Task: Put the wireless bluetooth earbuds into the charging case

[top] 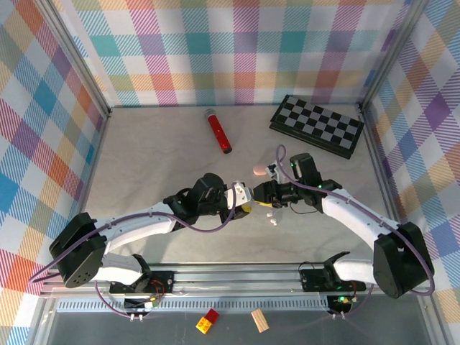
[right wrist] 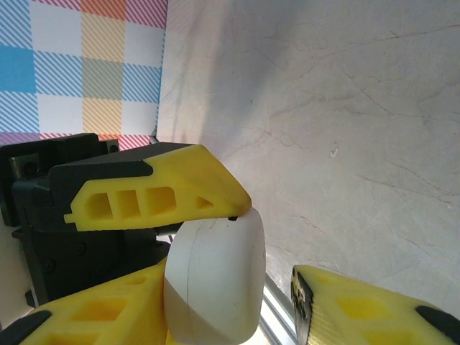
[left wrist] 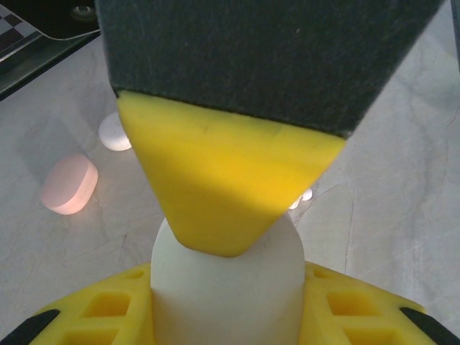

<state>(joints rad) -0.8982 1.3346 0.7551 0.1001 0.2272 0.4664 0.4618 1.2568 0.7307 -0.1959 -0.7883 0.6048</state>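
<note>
A smooth, pill-shaped white charging case (right wrist: 215, 280), with a fine seam round its shell and its inside hidden, is pinched between the hollow-celled yellow fingers of the left gripper (left wrist: 226, 295) at mid-table. The right gripper (right wrist: 241, 295) stands spread about it, one finger against the case and the other apart. Tiny white earbuds (top: 269, 214) lie loose on the pale, marble-veined table (top: 158, 158) just on the near side of the grippers, and a rounded pink case (top: 257, 171) rests just beyond them.
</note>
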